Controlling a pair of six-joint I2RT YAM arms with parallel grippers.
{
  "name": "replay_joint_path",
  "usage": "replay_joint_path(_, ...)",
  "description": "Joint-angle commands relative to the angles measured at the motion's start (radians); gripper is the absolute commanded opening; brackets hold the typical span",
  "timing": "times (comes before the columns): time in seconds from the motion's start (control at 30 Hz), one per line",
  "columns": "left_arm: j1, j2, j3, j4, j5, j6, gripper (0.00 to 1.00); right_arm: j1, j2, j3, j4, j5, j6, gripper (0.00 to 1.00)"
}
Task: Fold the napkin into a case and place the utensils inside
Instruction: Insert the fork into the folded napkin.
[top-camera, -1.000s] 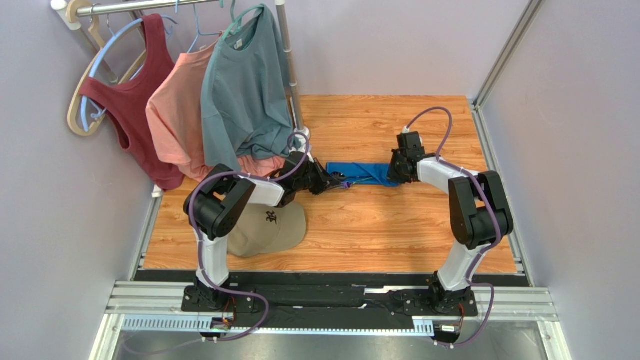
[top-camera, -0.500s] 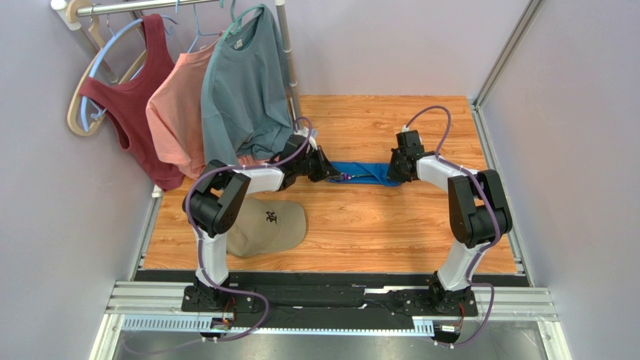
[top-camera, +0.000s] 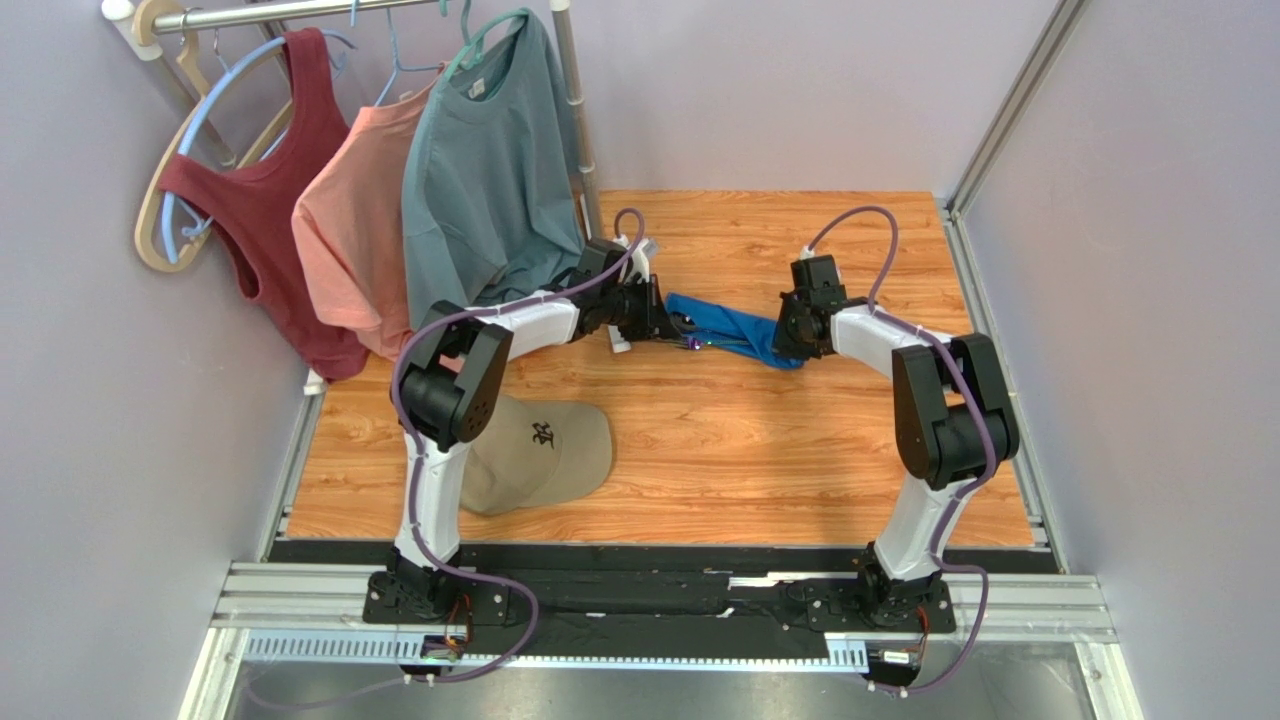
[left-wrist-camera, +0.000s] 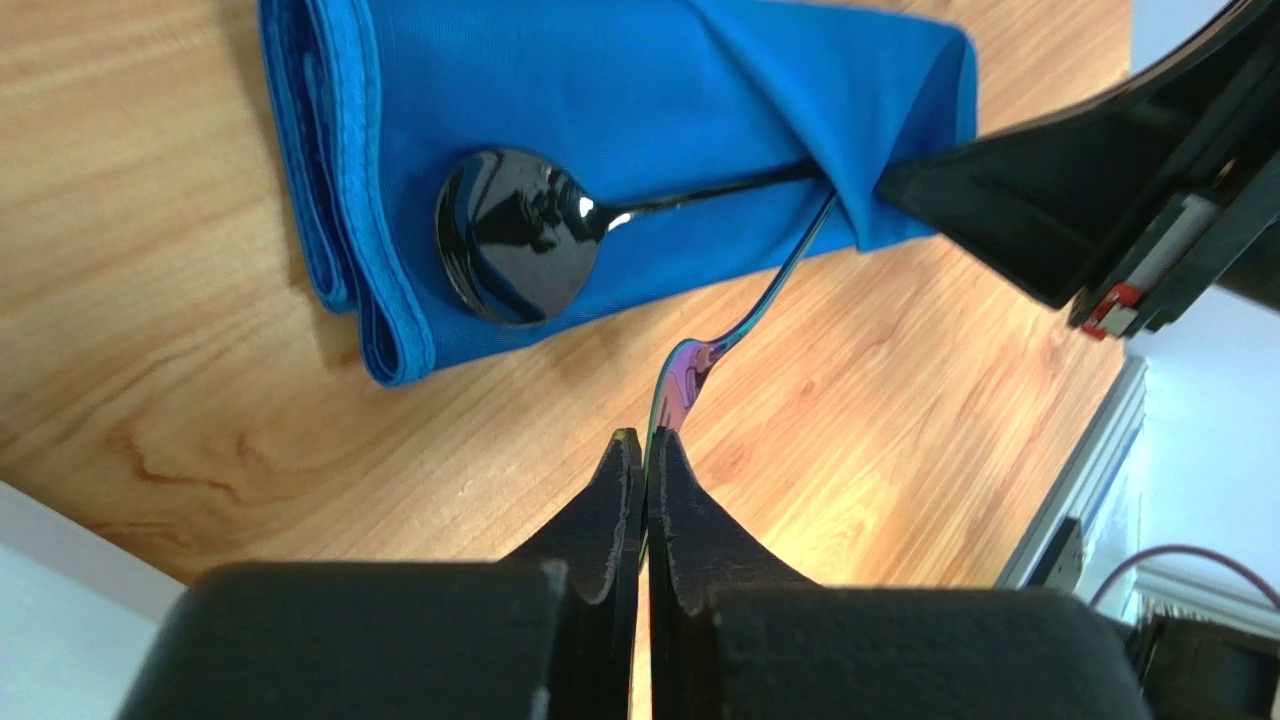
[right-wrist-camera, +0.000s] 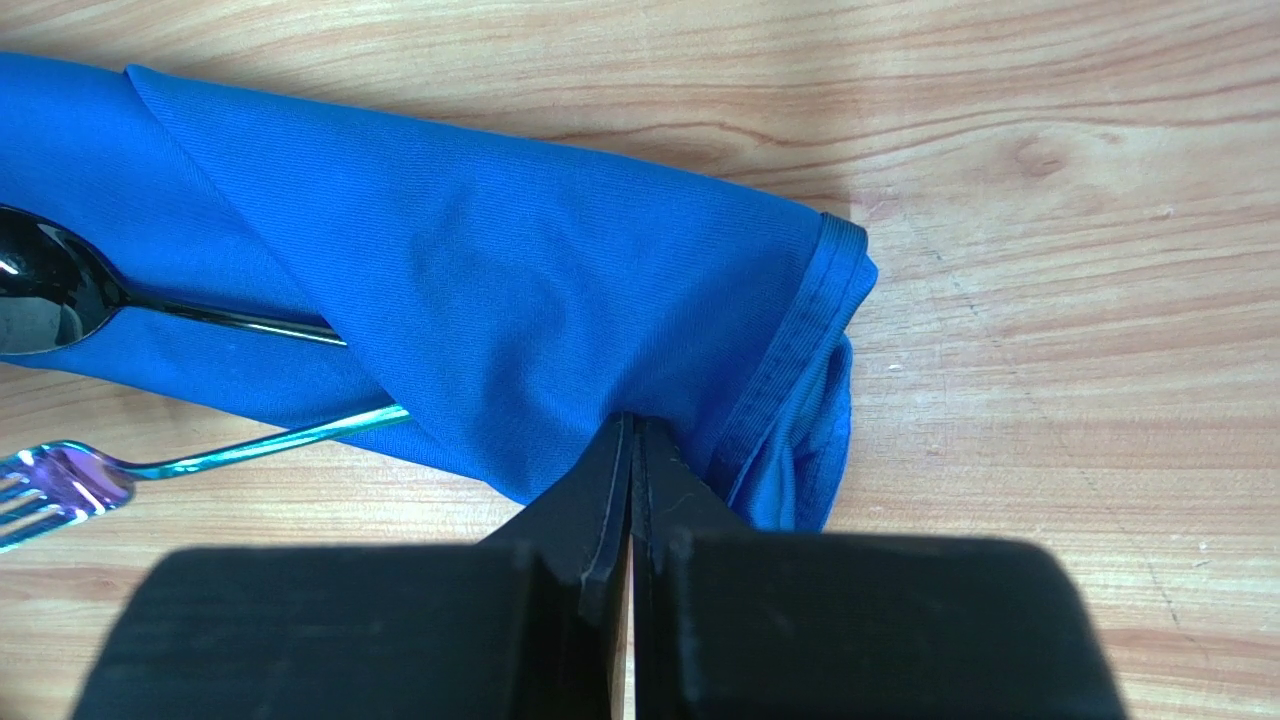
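The blue napkin (top-camera: 732, 330) lies folded into a long narrow case on the wooden surface (top-camera: 751, 450), in the middle of the overhead view, between my two tools. My right tool (right-wrist-camera: 631, 438) is pressed together and pinches one end of the cloth, which stays broad at the tips. At the other end two utensils stick out. The black spoon (left-wrist-camera: 519, 252) rests with its bowl on the blue cloth, and the purplish fork (left-wrist-camera: 694, 372) is just beside it, with its head over the bare wood. My left tool (left-wrist-camera: 646, 447) is pressed together too, at the bottom centre of its own view. The fork's tines meet its tips, but I cannot tell if they are caught between them. A tan cap (top-camera: 534, 450) lies at the lower left of the overhead view, apart from the napkin.
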Motion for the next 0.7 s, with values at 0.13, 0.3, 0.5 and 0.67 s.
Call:
replay_joint_path(0.13,-0.009,-0.016,0.017,-0.117,-0.029,0.115,0.00,0.005,-0.012,0.066,-0.082,-0.042,-0.024,0.00)
replay_joint_path(0.3,-0.009,-0.018,0.033,-0.147,-0.023,0.117,0.00,0.012,-0.011,0.158,-0.102,-0.056,-0.028,0.02)
replay_joint_path(0.5,-0.007,-0.024,0.031,-0.157,-0.019,0.111,0.00,0.022,0.124,0.377,-0.137,-0.137,-0.031,0.06)
replay_joint_path(0.67,-0.009,-0.032,0.034,-0.154,-0.011,0.097,0.00,0.049,0.280,0.521,-0.116,-0.209,0.002,0.06)
